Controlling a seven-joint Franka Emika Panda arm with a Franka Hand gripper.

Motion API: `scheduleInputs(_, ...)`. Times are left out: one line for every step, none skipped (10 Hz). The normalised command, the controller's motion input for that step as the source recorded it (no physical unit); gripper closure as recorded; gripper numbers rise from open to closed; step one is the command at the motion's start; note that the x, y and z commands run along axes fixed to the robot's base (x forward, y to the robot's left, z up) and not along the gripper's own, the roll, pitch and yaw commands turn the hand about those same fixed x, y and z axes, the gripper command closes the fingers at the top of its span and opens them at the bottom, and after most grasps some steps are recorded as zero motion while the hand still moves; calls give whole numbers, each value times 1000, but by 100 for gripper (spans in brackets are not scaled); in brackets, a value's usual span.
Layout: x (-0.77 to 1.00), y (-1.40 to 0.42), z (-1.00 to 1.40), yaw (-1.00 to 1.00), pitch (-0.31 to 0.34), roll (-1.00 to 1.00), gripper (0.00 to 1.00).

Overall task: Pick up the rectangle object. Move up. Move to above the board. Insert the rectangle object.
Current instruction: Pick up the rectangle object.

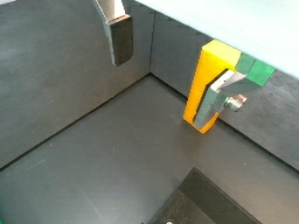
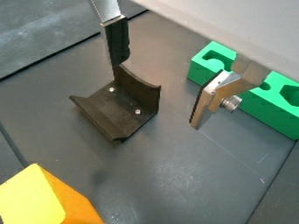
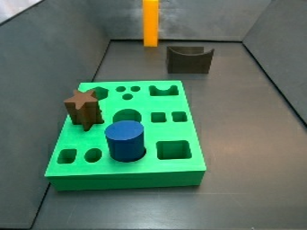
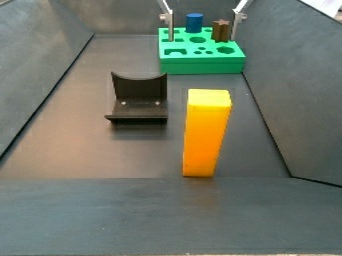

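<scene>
We see the rectangle object point(image 4: 206, 132) upright on the floor, long axis vertical, well apart from the board point(image 4: 201, 52); our gripper point(image 4: 201, 12) hangs high between the two with fingers point(image 1: 121, 39) spread and empty.

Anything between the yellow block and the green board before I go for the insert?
The dark grey U-shaped block sits on the floor between the tall orange-yellow rectangular block and the green holed board, slightly aside. The pincer, open and empty, hangs high between the orange-yellow block and the board.
</scene>
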Motion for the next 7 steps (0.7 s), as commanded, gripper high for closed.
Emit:
scheduleInputs(0, -17, 0, 0, 0, 0, 0)
scheduleInputs(-600, 217, -60, -269, -189, 0, 0)
scheduleInputs(-234, 746, -129, -157, -126, 0, 0)
scheduleInputs(-294, 691, -40, -174, -169, -11, 0)
scheduleInputs(-271, 703, -9, -129, -194, -67, 0)
scheduleInputs(-151, 654, 0, -129, -230, -157, 0)
scheduleInputs(0, 406, 34, -83, -36, -169, 0)
